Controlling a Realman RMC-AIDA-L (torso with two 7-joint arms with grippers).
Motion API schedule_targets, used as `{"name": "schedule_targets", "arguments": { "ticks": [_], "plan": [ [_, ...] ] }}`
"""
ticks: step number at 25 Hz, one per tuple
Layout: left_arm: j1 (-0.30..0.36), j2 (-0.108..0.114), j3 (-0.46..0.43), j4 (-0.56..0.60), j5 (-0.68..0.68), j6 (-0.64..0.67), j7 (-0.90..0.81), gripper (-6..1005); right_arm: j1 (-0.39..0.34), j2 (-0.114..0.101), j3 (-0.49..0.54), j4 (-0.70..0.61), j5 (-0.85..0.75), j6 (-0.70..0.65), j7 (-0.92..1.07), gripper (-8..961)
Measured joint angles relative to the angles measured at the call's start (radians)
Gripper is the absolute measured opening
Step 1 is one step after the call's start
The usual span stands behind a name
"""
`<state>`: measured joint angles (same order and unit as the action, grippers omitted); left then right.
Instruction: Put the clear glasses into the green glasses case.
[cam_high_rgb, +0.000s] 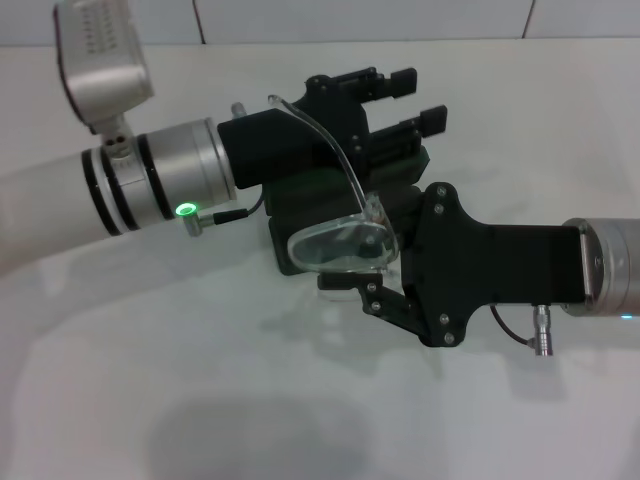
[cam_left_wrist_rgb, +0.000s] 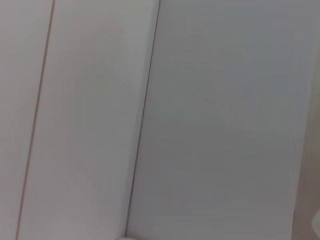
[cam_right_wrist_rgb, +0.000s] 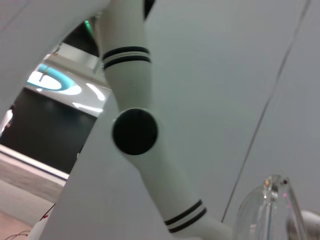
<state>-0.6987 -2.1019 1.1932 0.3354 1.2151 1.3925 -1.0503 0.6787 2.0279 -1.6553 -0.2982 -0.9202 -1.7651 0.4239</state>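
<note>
**A:** Start with the head view. Where do you stand?

**B:** Your left tool reaches in from the left, and the green glasses case sits under it. The tool is not holding the case, but most of the case is hidden by the tool body, so you cannot tell whether the tool steadies it. Its two finger pairs stand apart past the case, with nothing between their tips. Your right tool comes in from the right and meets the clear glasses at the near lens. The glasses hang high above the case, one thin arm sweeping up over the left tool. The right tool appears closed on the frame, though the fingertips are masked.

**A:** So how far along?

**B:** I judge you mid-way: the glasses are lifted and brought to the case, but not yet laid inside.

**A:** Left wrist view?

**B:** Only pale wall panels; no tool, no case.

**A:** Right wrist view?

**B:** The white left arm crosses the picture, and one clear lens shows at the edge, close to the camera.

**A:** Room to move?

**B:** The white desk is open on the near side of both tools. Between the tools it is tight; the raised arm of the glasses could catch the left tool.
</note>
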Motion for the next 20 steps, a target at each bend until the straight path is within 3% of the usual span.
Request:
{"name": "schedule_targets", "arguments": {
  "ticks": [10,20],
  "plan": [
    [0.058,0.0,0.009,-0.005,-0.127,0.053,0.124,581,-0.01,0.0,0.032,0.008,0.015,0.046,0.08,125],
    [0.062,-0.001,0.009,-0.013,-0.143,0.062,0.135,581,-0.01,0.0,0.023,0.008,0.016,0.087,0.103,125]
  ]
}}
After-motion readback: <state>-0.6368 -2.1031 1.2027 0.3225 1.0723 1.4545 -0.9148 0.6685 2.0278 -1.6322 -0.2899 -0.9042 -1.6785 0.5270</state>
